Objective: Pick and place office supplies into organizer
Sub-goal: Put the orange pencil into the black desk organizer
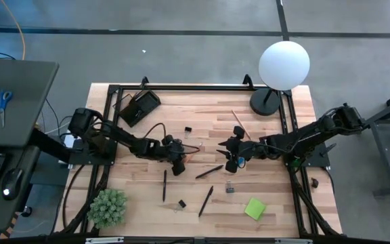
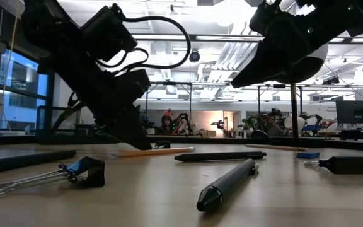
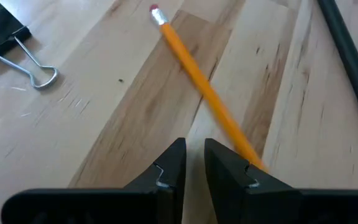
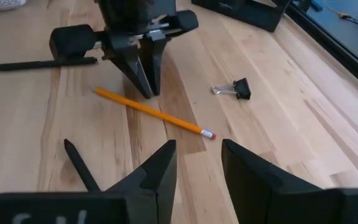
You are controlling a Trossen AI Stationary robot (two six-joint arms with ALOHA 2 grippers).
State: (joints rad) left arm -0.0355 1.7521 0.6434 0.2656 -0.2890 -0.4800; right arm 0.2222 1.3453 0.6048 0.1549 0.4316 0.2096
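Left gripper (image 3: 194, 171) stands on the counter (image 1: 276, 196), jaws narrowly parted, orange pencil (image 3: 204, 93) just beside them, ungrasped; right gripper (image 4: 197, 165) hovers nearby, jaws released.

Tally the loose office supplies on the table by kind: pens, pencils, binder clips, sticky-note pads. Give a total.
Seen from the high view:
black pens: 3
pencils, one orange and one wooden: 2
binder clips: 3
green sticky-note pad: 1
Total: 9
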